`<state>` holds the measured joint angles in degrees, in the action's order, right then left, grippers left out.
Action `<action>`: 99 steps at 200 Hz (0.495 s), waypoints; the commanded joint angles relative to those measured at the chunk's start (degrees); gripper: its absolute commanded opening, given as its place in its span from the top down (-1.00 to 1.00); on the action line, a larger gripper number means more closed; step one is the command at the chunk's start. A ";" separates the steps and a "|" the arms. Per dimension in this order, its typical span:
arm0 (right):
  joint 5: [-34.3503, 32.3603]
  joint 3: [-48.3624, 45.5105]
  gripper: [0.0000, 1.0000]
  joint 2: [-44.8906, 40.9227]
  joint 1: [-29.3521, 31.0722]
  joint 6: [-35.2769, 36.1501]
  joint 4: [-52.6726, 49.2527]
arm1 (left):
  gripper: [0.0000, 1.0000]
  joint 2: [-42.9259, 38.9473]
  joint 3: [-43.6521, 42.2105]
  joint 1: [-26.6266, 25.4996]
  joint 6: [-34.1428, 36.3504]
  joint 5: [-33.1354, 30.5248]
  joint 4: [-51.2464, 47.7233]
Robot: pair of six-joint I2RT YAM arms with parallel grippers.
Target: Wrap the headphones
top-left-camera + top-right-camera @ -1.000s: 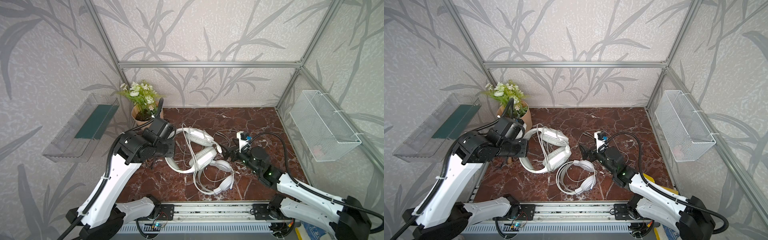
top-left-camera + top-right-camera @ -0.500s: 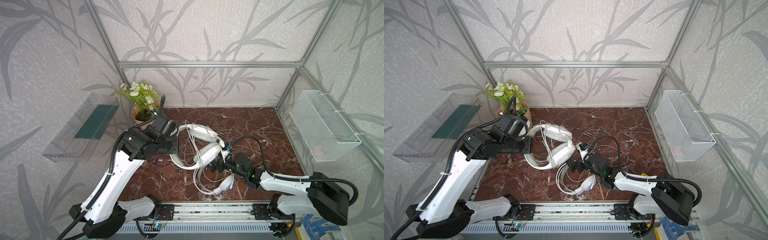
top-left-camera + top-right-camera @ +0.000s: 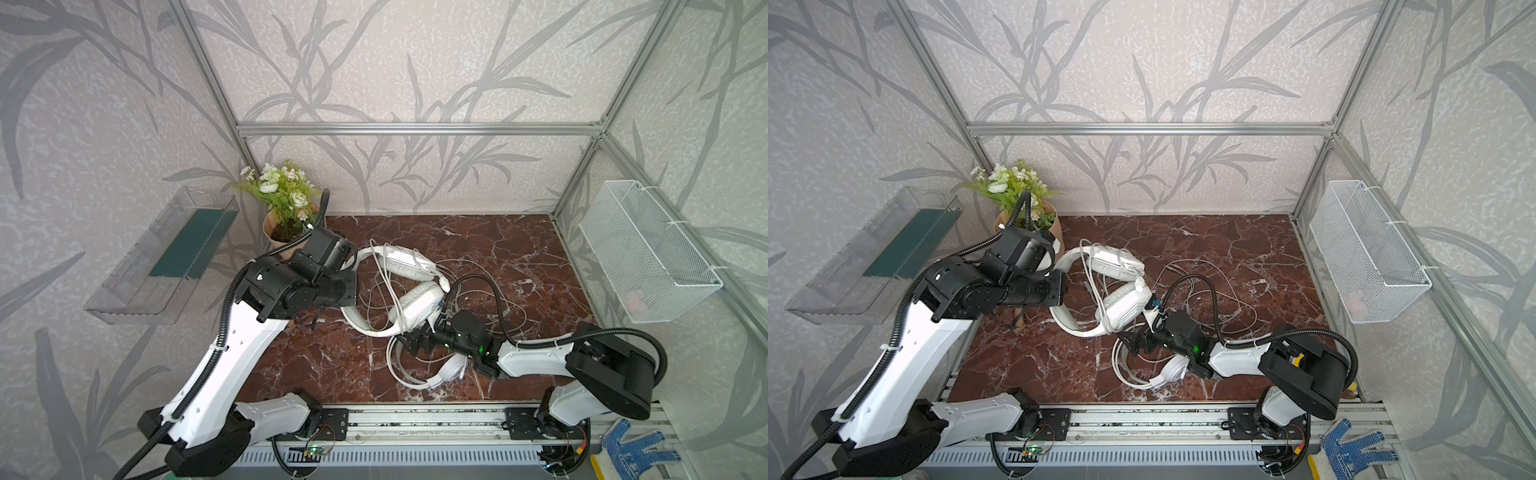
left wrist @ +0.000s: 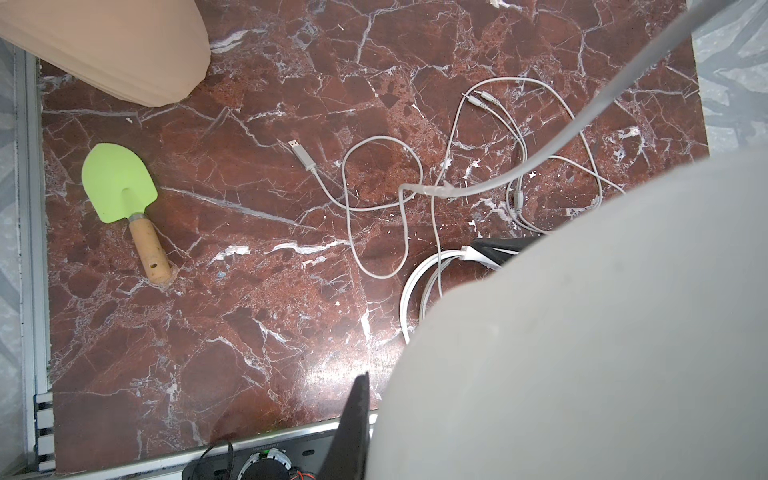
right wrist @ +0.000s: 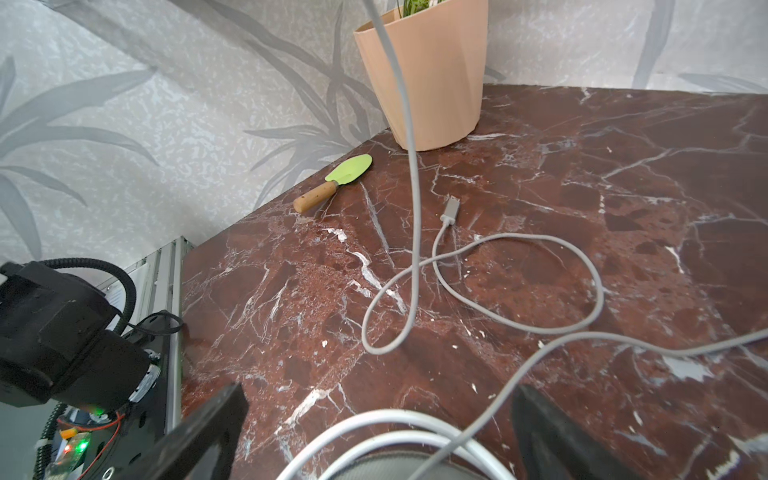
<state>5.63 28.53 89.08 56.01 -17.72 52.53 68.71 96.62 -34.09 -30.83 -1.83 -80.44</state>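
The right arm has swung inward and dropped low since a second ago. The right end effector (image 3: 410, 343) now sits over the white headset (image 3: 451, 368) near the front of the tabletop (image 3: 478, 237). Its jaws are spread wide with the headset's white arcs between them, gripping nothing. The left end effector (image 3: 351, 286) is clamped on the band of the other white headset (image 3: 415, 305), held up at middle-left. The cable (image 4: 374, 208) trails in loose loops on the marble. A trowel (image 4: 120, 183) lies near the pot (image 5: 428, 75).
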 commanded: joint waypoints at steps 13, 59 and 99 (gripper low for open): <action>-3.06 4.25 -0.94 8.17 0.60 -0.35 10.95 | 1.00 -2.11 1.42 0.09 -2.32 1.12 3.20; -5.26 13.05 -0.84 15.73 1.12 0.09 7.21 | 1.00 -1.65 5.66 0.08 -2.92 1.82 1.99; -4.66 17.89 -0.84 21.46 0.01 0.39 9.96 | 1.00 -1.16 8.35 0.11 -3.49 3.64 0.99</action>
<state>1.43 43.53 107.24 56.62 -17.91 59.46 68.18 102.32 -34.09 -32.12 -0.67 -80.60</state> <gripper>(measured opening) 0.920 0.101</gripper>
